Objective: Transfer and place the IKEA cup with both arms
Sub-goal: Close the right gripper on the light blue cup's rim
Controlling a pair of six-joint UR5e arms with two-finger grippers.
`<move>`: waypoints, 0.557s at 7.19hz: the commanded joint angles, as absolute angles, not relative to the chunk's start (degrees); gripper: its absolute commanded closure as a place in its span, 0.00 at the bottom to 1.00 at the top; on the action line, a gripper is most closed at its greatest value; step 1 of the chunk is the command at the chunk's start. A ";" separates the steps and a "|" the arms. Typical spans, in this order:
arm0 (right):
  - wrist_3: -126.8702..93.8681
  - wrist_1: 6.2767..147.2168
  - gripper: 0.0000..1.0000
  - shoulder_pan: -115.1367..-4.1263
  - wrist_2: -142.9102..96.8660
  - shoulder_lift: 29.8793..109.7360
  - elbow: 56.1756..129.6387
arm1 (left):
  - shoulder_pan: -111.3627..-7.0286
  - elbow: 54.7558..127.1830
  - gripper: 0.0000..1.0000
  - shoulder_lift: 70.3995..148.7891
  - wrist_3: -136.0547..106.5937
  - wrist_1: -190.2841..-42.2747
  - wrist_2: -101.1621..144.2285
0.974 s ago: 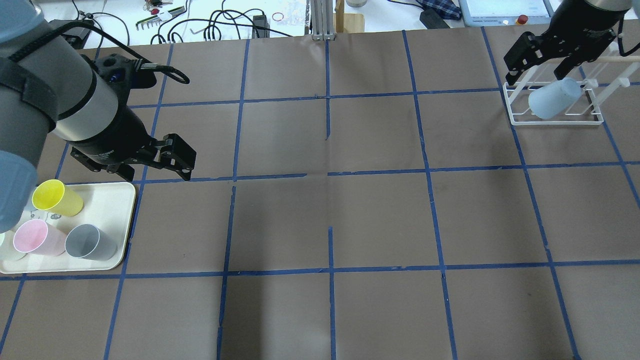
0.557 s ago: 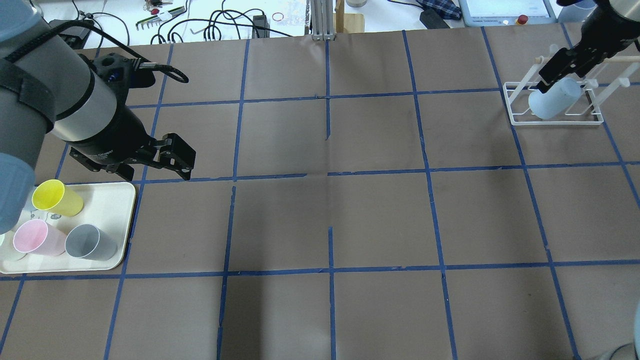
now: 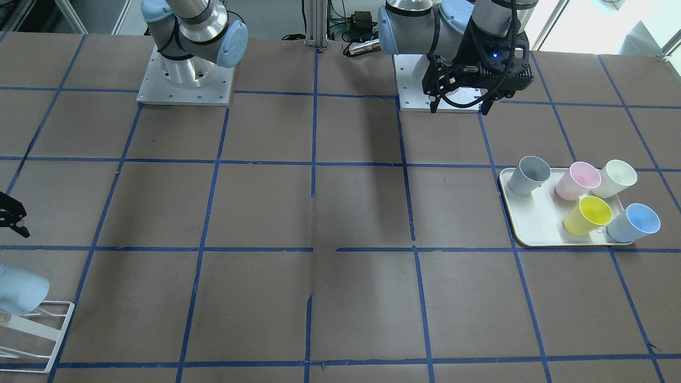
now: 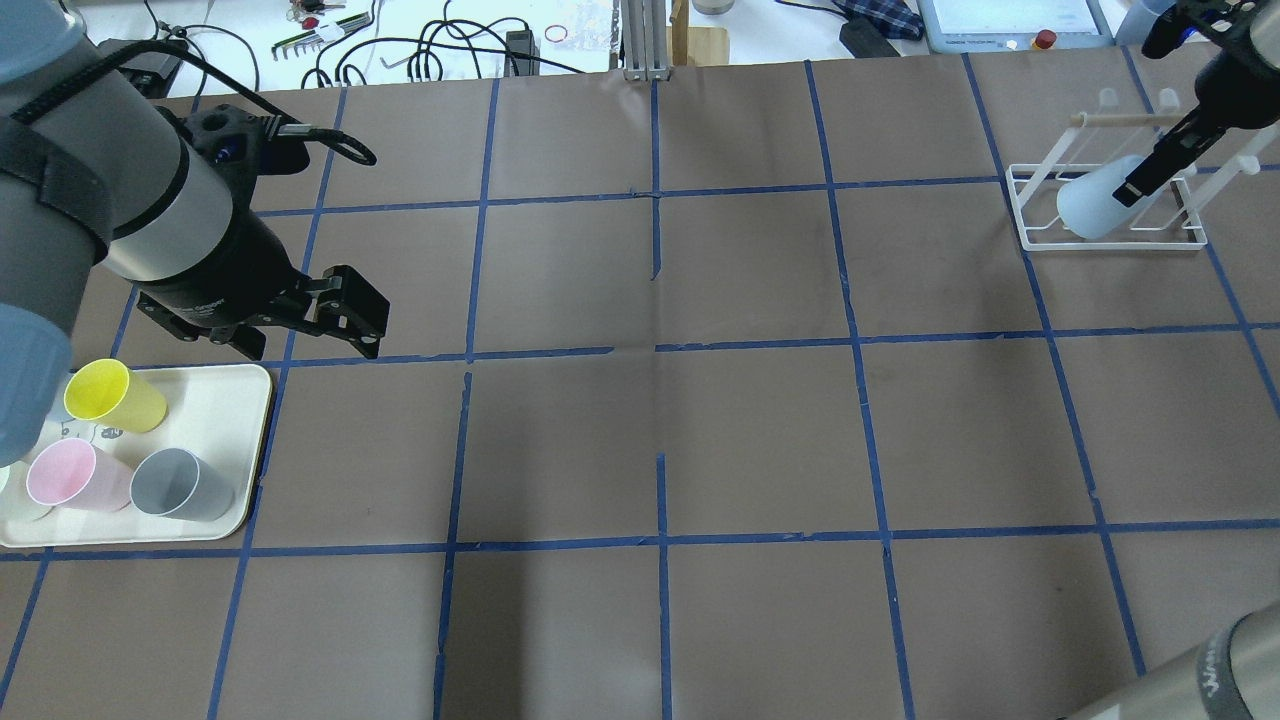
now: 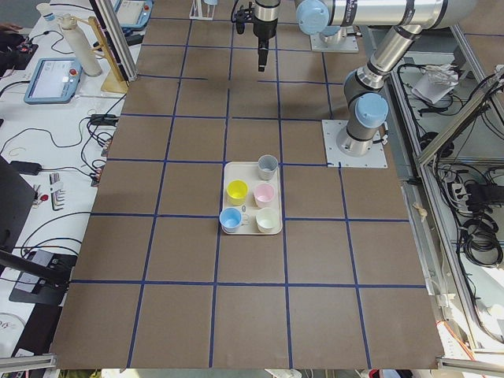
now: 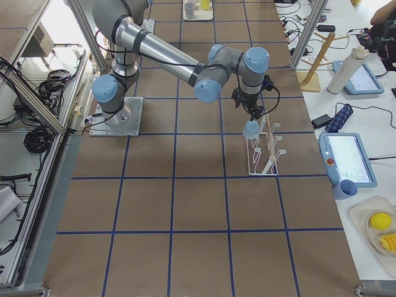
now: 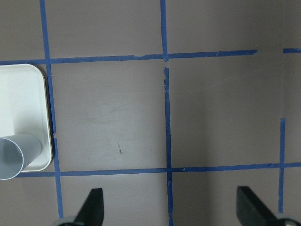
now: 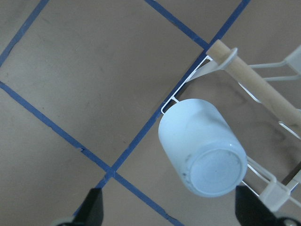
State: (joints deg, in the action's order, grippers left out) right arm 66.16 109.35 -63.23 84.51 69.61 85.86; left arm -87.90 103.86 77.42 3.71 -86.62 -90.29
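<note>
The pale blue IKEA cup (image 4: 1092,207) hangs upside down and tilted on a peg of the white rack (image 4: 1110,238); it also shows in the right wrist view (image 8: 202,150) and in the front view (image 3: 18,290). My right gripper (image 4: 1150,175) is open and empty, above and just beyond the cup and apart from it, with the fingertips (image 8: 91,209) wide on either side. My left gripper (image 4: 308,342) is open and empty, above the table beside the tray's far corner (image 7: 171,207). A second blue cup (image 3: 636,222) stands on the tray.
A white tray (image 4: 240,400) at the near left holds a yellow cup (image 4: 110,395), a pink cup (image 4: 70,475) and a grey cup (image 4: 180,483); a cream cup (image 3: 617,177) is there too. Cables, tools and tablets lie beyond the table's far edge.
My right gripper has come down and sideways toward the cup on the rack and turned edge-on. The blue cup stays on the rack. The left arm has barely moved.
</note>
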 commanded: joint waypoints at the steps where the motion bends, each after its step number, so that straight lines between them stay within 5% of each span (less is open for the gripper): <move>1: 67.24 112.50 0.00 -62.93 82.89 66.98 85.87 | -87.89 103.80 0.00 77.52 3.78 -86.57 -90.00; 4: 67.24 115.13 0.00 -62.93 82.00 64.52 85.87 | -87.89 103.80 0.00 77.34 3.87 -86.57 -90.35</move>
State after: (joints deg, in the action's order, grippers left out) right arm 67.21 113.89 -62.94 82.27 65.49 85.87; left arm -87.89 103.83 77.36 3.85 -86.57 -90.43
